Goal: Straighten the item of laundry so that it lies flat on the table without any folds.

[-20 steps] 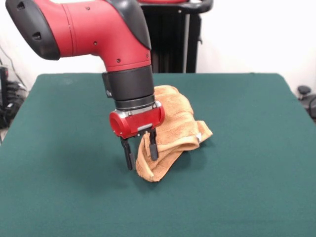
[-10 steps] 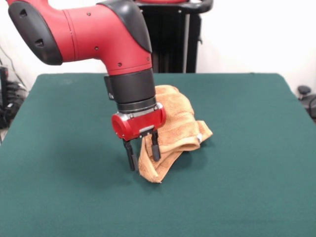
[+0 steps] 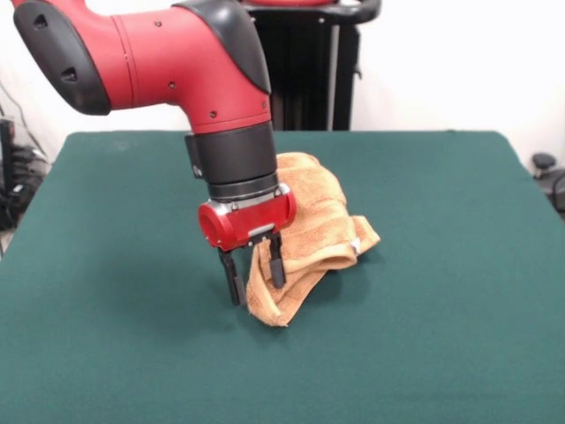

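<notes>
The orange-tan towel (image 3: 309, 231) lies crumpled and folded over itself near the middle of the dark green table (image 3: 441, 336). A small white tag (image 3: 355, 246) shows on its right side. My gripper (image 3: 256, 281) points down at the towel's front left corner, just above the table. Its two black fingers (image 3: 232, 281) are apart; one stands left of the cloth edge, the other is over the cloth. The arm hides the towel's rear left part.
The robot's black pedestal (image 3: 309, 71) stands behind the table's far edge. A white wall is behind it. Dark gear shows past the table's right edge (image 3: 547, 172) and left edge (image 3: 13, 177).
The gripper has sunk slightly and shifted a little to the right toward the towel's front corner, then held still. The towel has not visibly moved.
</notes>
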Controlling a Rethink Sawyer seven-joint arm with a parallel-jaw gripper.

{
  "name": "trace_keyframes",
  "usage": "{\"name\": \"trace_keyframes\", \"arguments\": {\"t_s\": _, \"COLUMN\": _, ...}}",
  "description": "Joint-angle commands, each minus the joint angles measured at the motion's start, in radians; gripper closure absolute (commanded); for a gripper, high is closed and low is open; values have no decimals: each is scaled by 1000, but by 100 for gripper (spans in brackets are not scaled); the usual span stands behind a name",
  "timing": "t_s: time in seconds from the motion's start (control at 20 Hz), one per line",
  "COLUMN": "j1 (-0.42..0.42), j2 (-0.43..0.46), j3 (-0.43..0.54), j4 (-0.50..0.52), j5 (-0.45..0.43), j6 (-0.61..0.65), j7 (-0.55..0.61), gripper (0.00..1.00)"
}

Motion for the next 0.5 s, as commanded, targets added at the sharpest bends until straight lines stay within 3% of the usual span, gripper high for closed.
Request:
{"name": "trace_keyframes", "arguments": {"t_s": 0.05, "j1": 27, "j2": 37, "j3": -3, "j4": -28, "j5": -29, "j6": -24, "j7": -177, "gripper": 0}}
{"name": "trace_keyframes", "arguments": {"t_s": 0.5, "j1": 10, "j2": 72, "j3": 12, "j4": -45, "j5": -18, "j6": -41, "j7": -186, "gripper": 0}}
